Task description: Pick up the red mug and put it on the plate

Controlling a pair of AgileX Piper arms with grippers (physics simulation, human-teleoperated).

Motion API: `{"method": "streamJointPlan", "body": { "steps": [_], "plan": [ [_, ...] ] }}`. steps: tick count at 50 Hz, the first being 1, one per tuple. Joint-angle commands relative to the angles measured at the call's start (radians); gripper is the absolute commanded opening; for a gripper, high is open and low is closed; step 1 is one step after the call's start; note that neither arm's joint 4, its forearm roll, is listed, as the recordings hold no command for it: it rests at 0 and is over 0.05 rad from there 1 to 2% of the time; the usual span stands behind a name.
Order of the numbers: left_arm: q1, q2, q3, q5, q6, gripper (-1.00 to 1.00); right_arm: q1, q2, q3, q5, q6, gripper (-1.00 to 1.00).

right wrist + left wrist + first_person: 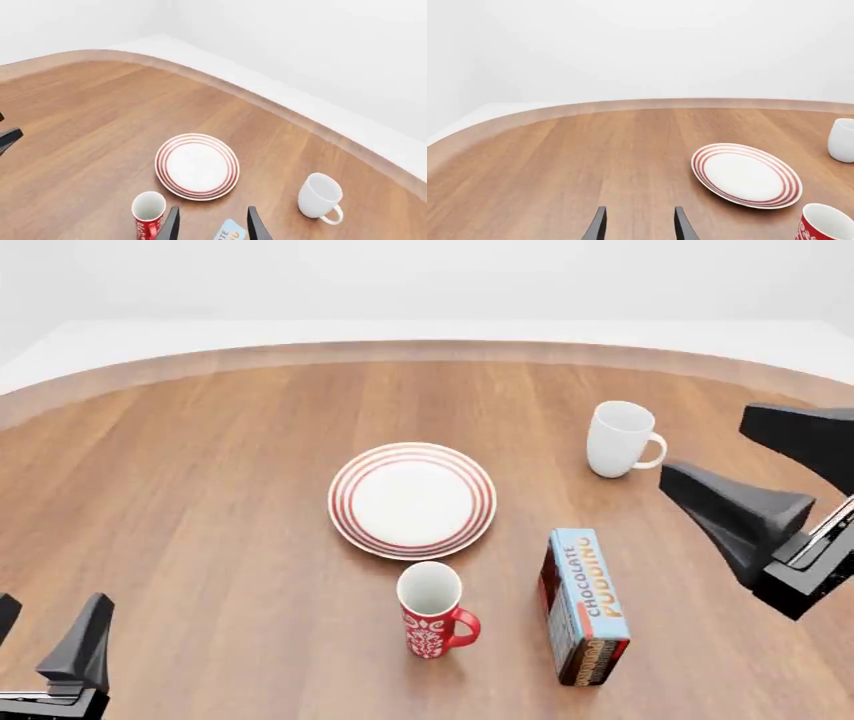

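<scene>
Front view: blue box reading "CHOCOLATE PUDDING" lies beside the upright tall red mug with white pattern, just near of the round red-ringed white plate. Left gripper and right gripper both gape, holding nothing.

Both arms are showing as matte black, hard-edged bodies with no visible markings. The right gripper is presenting two broad, wedge-shaped black fingers tapering to blunt tips, mounted on a blocky black housing with a thin pale edge line. The left gripper is showing narrower, blade-like black fingers. In both wrist views the fingers are appearing as slim, dark, tapered prongs.
</scene>
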Motion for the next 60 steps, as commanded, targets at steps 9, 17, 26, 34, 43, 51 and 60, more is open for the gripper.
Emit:
{"method": "streamJointPlan", "body": {
  "steps": [9,17,26,34,43,51,60],
  "plan": [
    [0.0,0.0,0.0,0.0,0.0,1.0,0.058,0.177,-0.077,0.059,-0.033,1.0],
    [0.0,0.0,0.0,0.0,0.0,1.0,0.078,0.21,-0.048,0.062,-0.032,1.0],
    [0.0,0.0,0.0,0.0,0.0,1.0,0.094,0.238,-0.03,0.05,-0.026,1.0],
    [0.0,0.0,0.0,0.0,0.0,1.0,0.117,0.275,-0.007,0.022,-0.009,1.0],
    [0.0,0.0,0.0,0.0,0.0,1.0,0.137,0.325,-0.012,0.005,-0.004,1.0],
    [0.0,0.0,0.0,0.0,0.0,1.0,0.152,0.368,-0.015,0.02,-0.007,1.0],
    [0.0,0.0,0.0,0.0,0.0,1.0,0.16,0.384,-0.013,0.035,-0.011,1.0]
  ]
}}
